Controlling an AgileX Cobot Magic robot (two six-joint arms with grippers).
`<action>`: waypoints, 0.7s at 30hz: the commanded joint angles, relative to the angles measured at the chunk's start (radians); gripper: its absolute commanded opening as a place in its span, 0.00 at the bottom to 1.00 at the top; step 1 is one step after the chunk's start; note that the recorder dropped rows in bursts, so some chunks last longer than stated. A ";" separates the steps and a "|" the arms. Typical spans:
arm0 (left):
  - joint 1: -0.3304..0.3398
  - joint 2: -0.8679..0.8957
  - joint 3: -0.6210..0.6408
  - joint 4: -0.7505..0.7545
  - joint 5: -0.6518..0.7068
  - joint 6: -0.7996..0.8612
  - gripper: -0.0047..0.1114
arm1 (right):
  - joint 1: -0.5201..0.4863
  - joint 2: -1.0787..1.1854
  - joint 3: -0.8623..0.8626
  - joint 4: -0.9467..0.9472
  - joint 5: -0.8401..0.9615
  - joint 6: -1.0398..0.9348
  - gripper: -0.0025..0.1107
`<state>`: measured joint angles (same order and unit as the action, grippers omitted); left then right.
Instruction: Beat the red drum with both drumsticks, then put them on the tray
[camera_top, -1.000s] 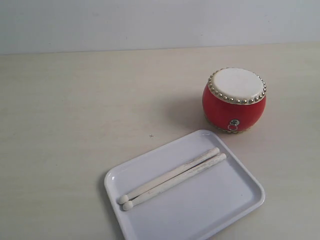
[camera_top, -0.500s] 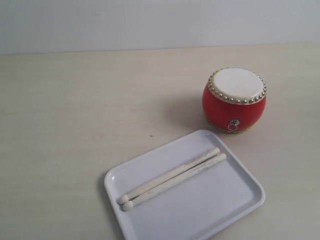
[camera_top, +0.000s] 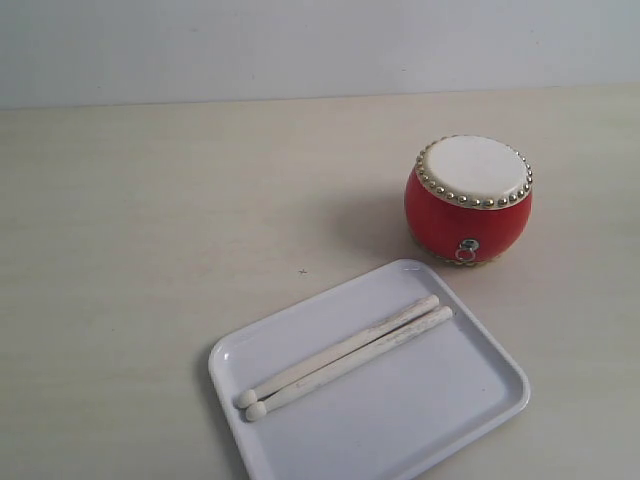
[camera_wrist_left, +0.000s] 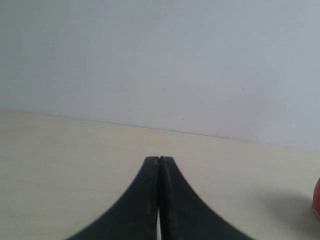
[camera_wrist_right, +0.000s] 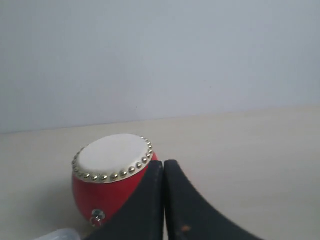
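- The tray (camera_top: 450, 425) sits at six o'clock, both drumsticks (camera_top: 345, 357) lying on it, touching.
- The red drum (camera_top: 468, 200) stands at the tray's one o'clock, just beside it.
- Left gripper (camera_wrist_left: 159, 164) and right gripper (camera_wrist_right: 163, 167): jaws pressed together, empty.
- Risk: the sticks touch, so one pinch could drag both.
- Only the wrist views show the grippers; only the exterior view shows the sticks.

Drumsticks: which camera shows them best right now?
The exterior view: both drumsticks lie whole, side by side, on the tray. Neither wrist view shows them; the right wrist view looks at the red drum instead.
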<state>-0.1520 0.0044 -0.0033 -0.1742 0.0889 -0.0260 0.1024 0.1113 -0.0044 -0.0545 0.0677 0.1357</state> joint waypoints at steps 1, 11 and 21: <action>0.002 -0.004 0.003 0.001 0.005 -0.004 0.04 | -0.119 -0.026 0.004 0.003 -0.025 0.027 0.02; 0.002 -0.004 0.003 0.001 0.005 -0.004 0.04 | -0.137 -0.111 0.004 0.022 0.124 0.027 0.02; 0.002 -0.004 0.003 0.001 0.005 -0.004 0.04 | -0.137 -0.111 0.004 0.022 0.129 0.027 0.02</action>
<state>-0.1520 0.0044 -0.0033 -0.1742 0.0889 -0.0260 -0.0298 0.0062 -0.0044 -0.0324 0.1957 0.1618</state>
